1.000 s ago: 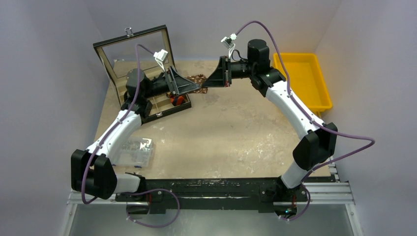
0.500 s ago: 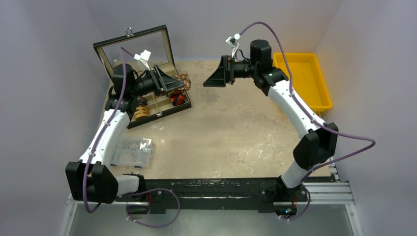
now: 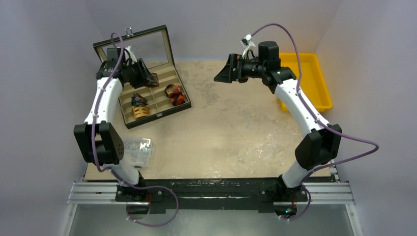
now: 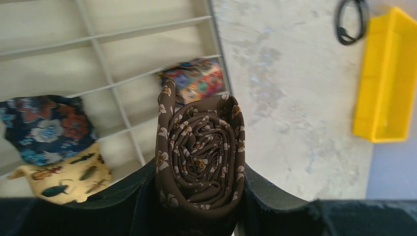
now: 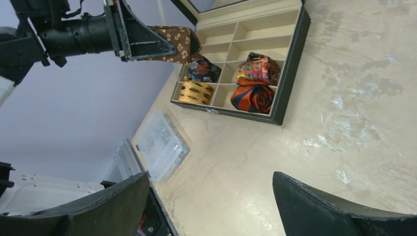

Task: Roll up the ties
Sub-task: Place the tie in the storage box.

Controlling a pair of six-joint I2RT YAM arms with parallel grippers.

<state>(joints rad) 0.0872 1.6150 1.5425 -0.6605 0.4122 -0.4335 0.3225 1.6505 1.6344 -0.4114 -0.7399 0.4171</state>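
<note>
Walls close on the left, back and right; rail (image 3: pixel 211 189) along the near edge. Middle of the bench (image 3: pixel 231 132) is open, wide room between box and tray. Box (image 3: pixel 158 113) sits angled in the far left corner, lid (image 3: pixel 132 45) propped up toward the back wall. Yellow tray (image 3: pixel 322 83) is in the far right corner, against the right wall. Clear packet (image 3: pixel 135 150) lies near the left edge, toward the front. Black cable (image 4: pixel 350 20) loop lies on the bench near the tray.

Box is split into compartments. Four rolled ties (image 5: pixel 253 97) fill the end away from the lid: red-orange and multicolour on one side, blue (image 5: pixel 204 70) and yellow (image 5: pixel 196 91) on the other. Compartments toward the lid show bare lining.

Left claw (image 3: pixel 145 74) holds the brown tie (image 4: pixel 199 152), a tight coil pinched between both fingers, raised over the box's lid end. Right claw (image 5: pixel 211 174) is wide, holds nothing, and hangs above the far middle of the bench, facing the box.
</note>
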